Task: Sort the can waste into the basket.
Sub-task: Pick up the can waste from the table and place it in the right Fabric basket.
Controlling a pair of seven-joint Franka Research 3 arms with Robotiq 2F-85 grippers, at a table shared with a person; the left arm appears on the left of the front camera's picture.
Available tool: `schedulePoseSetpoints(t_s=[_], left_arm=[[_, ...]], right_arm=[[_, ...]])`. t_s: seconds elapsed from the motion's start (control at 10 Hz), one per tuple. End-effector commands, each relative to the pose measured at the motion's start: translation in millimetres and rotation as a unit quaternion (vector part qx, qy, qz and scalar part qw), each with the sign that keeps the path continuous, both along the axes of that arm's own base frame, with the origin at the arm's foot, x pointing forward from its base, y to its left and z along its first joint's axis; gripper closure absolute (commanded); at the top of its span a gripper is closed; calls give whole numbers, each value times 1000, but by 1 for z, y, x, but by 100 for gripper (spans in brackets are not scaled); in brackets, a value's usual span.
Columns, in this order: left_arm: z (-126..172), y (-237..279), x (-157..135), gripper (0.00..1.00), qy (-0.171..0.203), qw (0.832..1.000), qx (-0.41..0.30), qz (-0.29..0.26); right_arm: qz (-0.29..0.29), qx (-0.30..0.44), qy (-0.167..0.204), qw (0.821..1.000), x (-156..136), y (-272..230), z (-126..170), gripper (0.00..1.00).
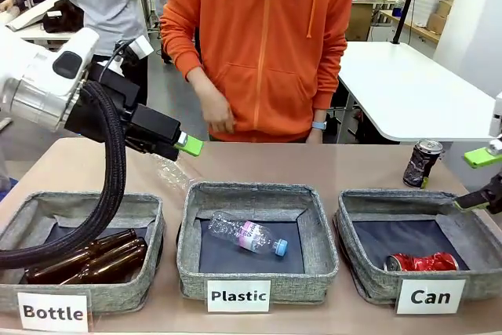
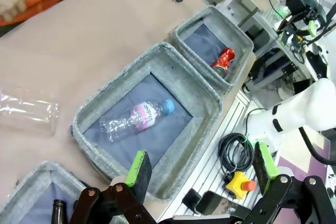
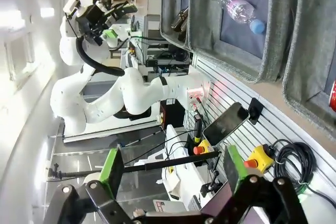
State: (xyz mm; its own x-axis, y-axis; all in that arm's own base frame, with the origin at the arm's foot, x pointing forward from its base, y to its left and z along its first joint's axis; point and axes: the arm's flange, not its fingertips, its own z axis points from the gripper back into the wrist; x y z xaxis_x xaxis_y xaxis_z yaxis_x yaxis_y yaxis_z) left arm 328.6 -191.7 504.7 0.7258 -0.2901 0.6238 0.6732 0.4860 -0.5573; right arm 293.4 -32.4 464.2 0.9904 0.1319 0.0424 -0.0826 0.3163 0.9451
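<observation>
Can basket [image 1: 369, 286] at the worktop's [image 1: 329, 166] near right corner holds the red can [image 1: 422, 262] — dark can [image 1: 422, 162] stands upright behind it, beside the empty, wide-open right gripper [image 1: 477, 180].

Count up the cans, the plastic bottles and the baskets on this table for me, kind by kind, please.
Cans: 2 (red can, dark can)
Plastic bottles: 2 (labelled bottle, clear bottle)
Baskets: 3 (Bottle basket, Plastic basket, Can basket)
Total: 7
</observation>
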Motion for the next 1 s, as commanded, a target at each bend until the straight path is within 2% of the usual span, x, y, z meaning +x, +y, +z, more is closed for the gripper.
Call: schedulePoseSetpoints(t_s=[0.0,0.1,0.3,0.4,0.6,0.7,0.8,0.9], left_arm=[[3,114,-32,0,134,983,-62,107],[2,122,-36,0,135,983,-69,108],[-7,172,-67,0,144,973,-98,154],[-21,204,-71,0,148,966,-122,172],[-50,254,-98,0,171,952,-161,197],[-62,260,-104,0,182,951,-165,190],[-75,258,-106,0,172,943,-182,220],[2,293,-49,0,178,950,-158,203]], right_arm=[[26,-1,9,1000,28,12,7,0],[31,2,8,999,29,12,8,0],[43,32,-4,999,32,13,16,0],[53,58,-12,997,36,4,18,0],[48,115,-9,992,34,-7,15,0],[42,126,-1,991,33,-14,11,0],[36,125,1,991,34,-17,10,0],[42,94,-1,995,29,-6,14,0]])
